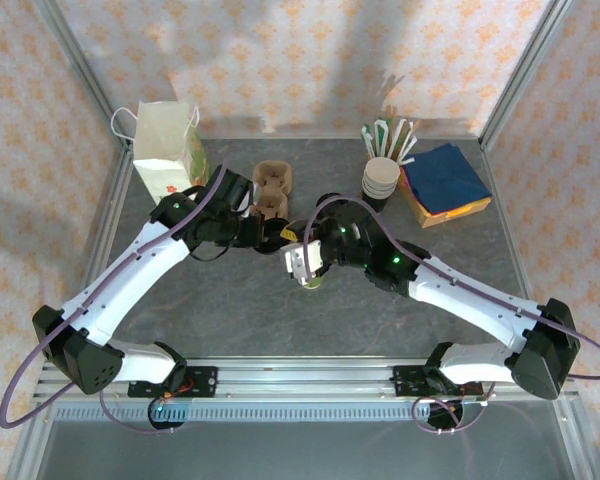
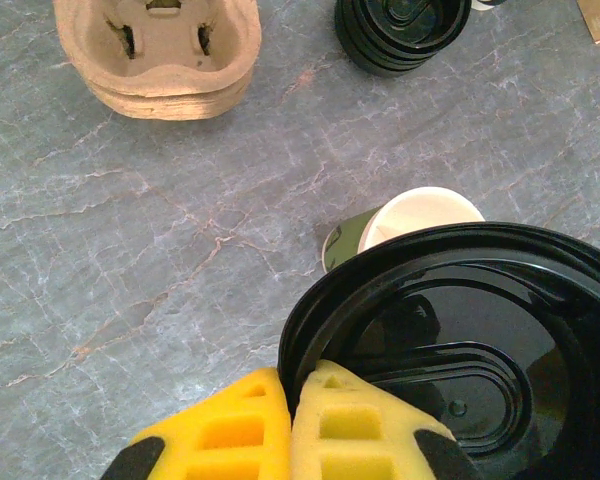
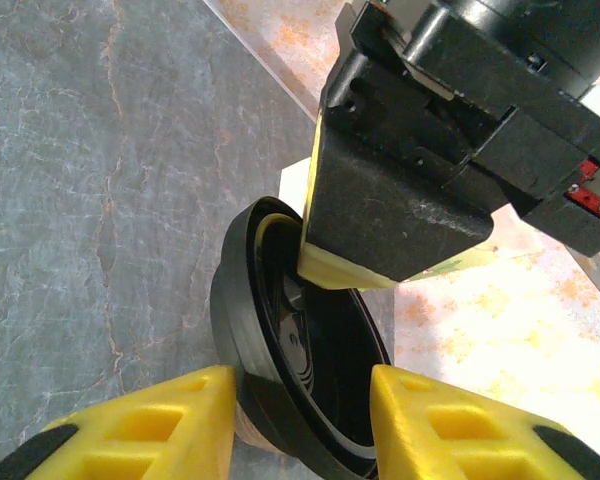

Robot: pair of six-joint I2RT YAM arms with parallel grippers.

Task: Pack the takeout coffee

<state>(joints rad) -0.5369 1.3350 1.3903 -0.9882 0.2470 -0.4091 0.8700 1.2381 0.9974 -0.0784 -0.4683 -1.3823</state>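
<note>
Far left, back of table [image 2: 130, 250]: white paper bag [image 1: 165, 150] upright, mouth up, well apart from the work at centre. Judged to be where the coffee goes once it is lidded.

Left gripper [image 2: 294, 385]: yellow pads pressed together on the near rim of the black lid [image 2: 460, 330], pinching it by the edge. An edge pinch leaves the lid's whole underside free to seat on a cup rim. The lid is carried roughly level, above the cup and partly over it.

Behind it: brown pulp carriers [image 2: 160, 50], nested, and a pile of spare lids [image 2: 395, 30]. Neither is touched.

Centre: takeout cup [image 2: 405, 215], dark wall, cream rim, mouth uncovered. It sits low at table level under the lid's far edge, so the lid is not yet on.

Right gripper [image 3: 298, 378]: jaws stand apart, one finger either side of the lid, presumably placed to take the lid from the left gripper. The pads' inner faces are in view, flanking the lid's rim and not the cup wall.

Right, back: tall stack of cups [image 1: 380, 180] and blue napkins [image 1: 445, 178], idle.

Step in hand, as judged: lidding, with bagging not begun
</note>
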